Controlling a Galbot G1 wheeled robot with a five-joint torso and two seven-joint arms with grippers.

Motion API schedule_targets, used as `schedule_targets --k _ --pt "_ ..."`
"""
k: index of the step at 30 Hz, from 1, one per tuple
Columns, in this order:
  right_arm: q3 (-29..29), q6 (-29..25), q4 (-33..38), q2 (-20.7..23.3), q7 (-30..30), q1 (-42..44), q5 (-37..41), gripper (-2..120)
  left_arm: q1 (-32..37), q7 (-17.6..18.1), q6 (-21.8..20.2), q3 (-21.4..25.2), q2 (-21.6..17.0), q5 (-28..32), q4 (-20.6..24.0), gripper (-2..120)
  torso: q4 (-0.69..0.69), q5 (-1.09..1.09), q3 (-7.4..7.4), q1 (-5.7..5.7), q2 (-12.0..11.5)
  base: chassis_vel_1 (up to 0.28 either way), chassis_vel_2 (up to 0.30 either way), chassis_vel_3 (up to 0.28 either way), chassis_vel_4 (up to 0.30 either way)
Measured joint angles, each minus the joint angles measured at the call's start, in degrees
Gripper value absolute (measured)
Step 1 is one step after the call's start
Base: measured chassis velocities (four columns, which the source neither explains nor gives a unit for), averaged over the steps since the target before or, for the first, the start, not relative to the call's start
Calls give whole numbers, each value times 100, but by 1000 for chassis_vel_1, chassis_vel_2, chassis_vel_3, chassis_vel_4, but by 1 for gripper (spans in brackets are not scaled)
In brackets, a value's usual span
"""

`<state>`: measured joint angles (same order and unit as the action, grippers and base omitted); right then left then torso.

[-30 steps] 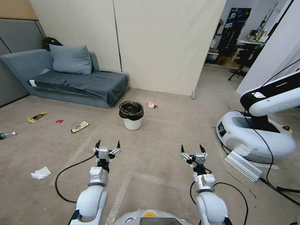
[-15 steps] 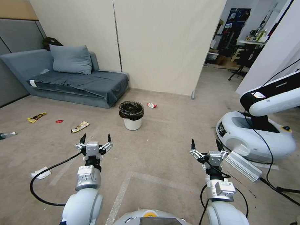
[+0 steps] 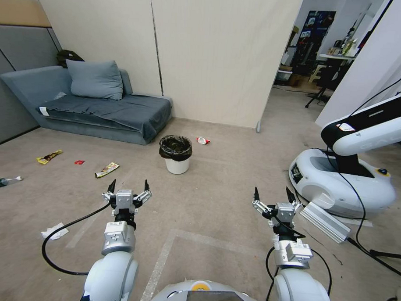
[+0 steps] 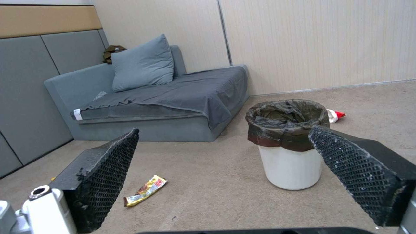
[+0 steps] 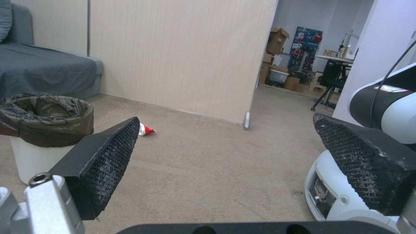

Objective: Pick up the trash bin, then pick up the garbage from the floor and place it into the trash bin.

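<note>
Grippers, left (image 3: 129, 185) and right (image 3: 271, 194), now higher; fingers spread.

Both arms reach forward, well above the floor and well apart. The left gripper (image 3: 128, 185) points far ahead with its jaws spread wide and empty; the right gripper (image 3: 272, 194) matches it, jaws equally wide.

Grey sofa (image 3: 101, 109) with pillow (image 3: 95, 79) against far-left wall; beige partition (image 3: 221, 54) behind; white machine (image 3: 340, 177) on carpet at right edge; cluttered room beyond.
</note>
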<state>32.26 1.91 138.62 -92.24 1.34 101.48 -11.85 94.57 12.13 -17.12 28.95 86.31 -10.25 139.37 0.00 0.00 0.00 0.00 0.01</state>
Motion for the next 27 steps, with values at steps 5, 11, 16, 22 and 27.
schedule_targets --k 5,11,16,22,27 --pt "0 -9 0 1 -6 2 -1 100 2 -2 9 8 -11 0 -3 100 0 0 0 0 0 0 0 0 0" --pt "-2 -66 -28 2 -40 4 -1 100 13 -10 24 15 -16 -42 -4 100 0 0 0 0 0 -44 50 52 -52" --pt "-6 -189 -88 6 -91 5 -2 100 18 -16 29 14 -15 -49 -3 100 0 -1 0 0 0 -174 144 162 -169" --pt "-11 -196 -93 9 -98 4 -2 100 8 -19 36 7 -9 -50 -7 100 2 1 1 1 -1 -238 235 243 -229" --pt "-9 -200 -95 10 -100 4 -2 100 0 -20 38 2 -9 -50 -23 100 -1 0 1 1 -1 -249 226 244 -233"
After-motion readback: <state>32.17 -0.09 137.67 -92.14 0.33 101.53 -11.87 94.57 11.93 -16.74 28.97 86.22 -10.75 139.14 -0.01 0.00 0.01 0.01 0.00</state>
